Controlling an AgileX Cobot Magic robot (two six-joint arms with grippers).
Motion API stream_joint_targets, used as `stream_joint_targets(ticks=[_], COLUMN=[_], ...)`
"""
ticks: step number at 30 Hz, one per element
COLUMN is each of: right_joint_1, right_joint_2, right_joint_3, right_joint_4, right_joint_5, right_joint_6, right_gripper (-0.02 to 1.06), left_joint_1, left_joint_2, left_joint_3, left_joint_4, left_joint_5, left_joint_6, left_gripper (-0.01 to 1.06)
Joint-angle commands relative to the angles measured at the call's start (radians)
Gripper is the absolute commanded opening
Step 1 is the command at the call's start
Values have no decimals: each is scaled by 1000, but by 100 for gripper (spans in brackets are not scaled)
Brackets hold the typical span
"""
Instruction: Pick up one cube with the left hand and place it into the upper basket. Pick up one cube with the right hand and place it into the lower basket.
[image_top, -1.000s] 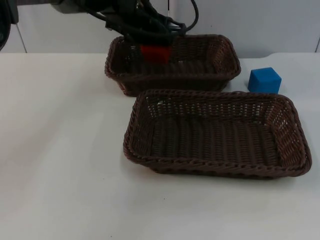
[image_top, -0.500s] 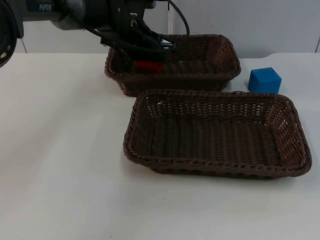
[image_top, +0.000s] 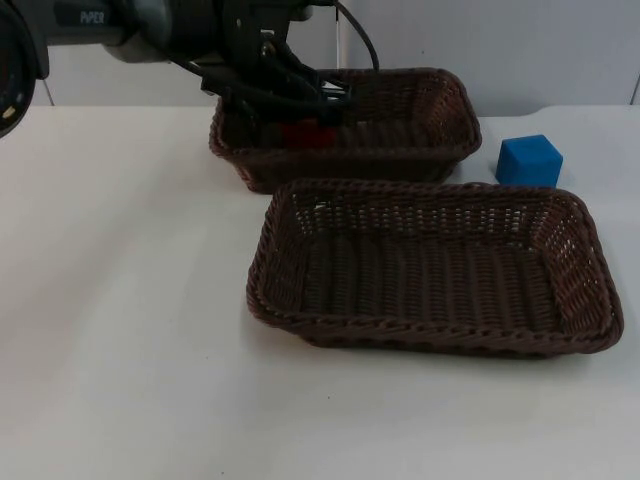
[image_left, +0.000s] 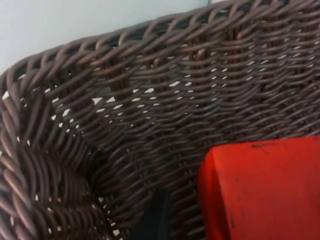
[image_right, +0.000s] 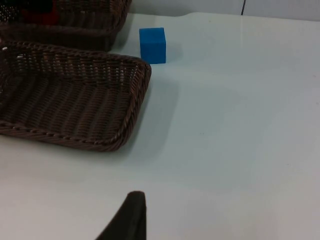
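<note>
A red cube (image_top: 306, 135) (image_left: 260, 190) lies inside the upper wicker basket (image_top: 440, 105), near its left end. My left gripper (image_top: 292, 108) hangs just above it, reaching down into that basket. It is open: a strip of weave shows between its black fingertip (image_left: 157, 217) and the cube's side. A blue cube (image_top: 529, 160) (image_right: 152, 45) stands on the table, right of the upper basket and behind the lower basket's (image_top: 590, 300) (image_right: 135, 100) far right corner. My right gripper (image_right: 131, 217) waits high over the bare table, to the front right of the lower basket.
The two brown baskets nearly touch, the upper one close to the grey partition wall (image_top: 520, 40). White table (image_top: 120, 300) stretches wide to the left and in front of the lower basket.
My left gripper has come down into the upper basket with the red cube. The cube now sits lower and slightly further right, apart from the fingertip.
</note>
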Motion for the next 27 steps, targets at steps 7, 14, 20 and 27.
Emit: stream_joint_targets(ticks=[7, 14, 20, 27], right_joint_1=[-9, -9, -9, -9], right_joint_2=[-3, -3, -3, -3], right_joint_3=[0, 0, 0, 0], right_joint_4=[-1, -1, -1, -1], right_joint_5=[-5, -5, -5, -5], right_joint_6=[-6, -6, -6, -6], right_gripper=[105, 105, 105, 105], left_joint_1=[2, 2, 2, 5], left_joint_2=[-66, -200, -333, -407], left_joint_3=[-7, -7, -7, -7], left_joint_4=[23, 50, 48, 63], left_joint_5=[58, 135, 216, 288], left_joint_6=[-1, -1, -1, -1], left_gripper=[87, 87, 87, 87])
